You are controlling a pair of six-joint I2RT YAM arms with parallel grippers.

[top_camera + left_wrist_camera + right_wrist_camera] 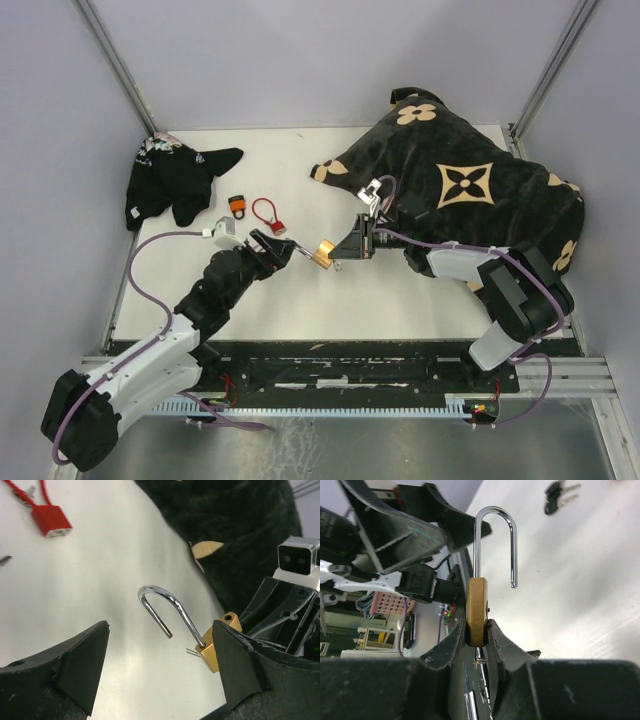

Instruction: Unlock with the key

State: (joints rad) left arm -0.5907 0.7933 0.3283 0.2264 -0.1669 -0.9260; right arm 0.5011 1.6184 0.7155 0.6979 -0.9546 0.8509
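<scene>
on the white tabletop [300,300], a black patterned cushion [470,190] fills the far right and a black cloth [170,180] lies far left. the right end effector [477,630] is clenched on the brass padlock [476,611] above mid-table, its shackle [495,540] open. the left end effector [160,670] is released, fingers spread wide around the shackle. a red padlock [50,520] lies beyond.

Left gripper [160,630] agape, right gripper [476,626] pinched.

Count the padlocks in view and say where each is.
3. The brass lock, shackle open, pinched in the right fingers mid-table; red lock on the table to its left; orange lock just left of the red one. The black bag could hide more.
</scene>
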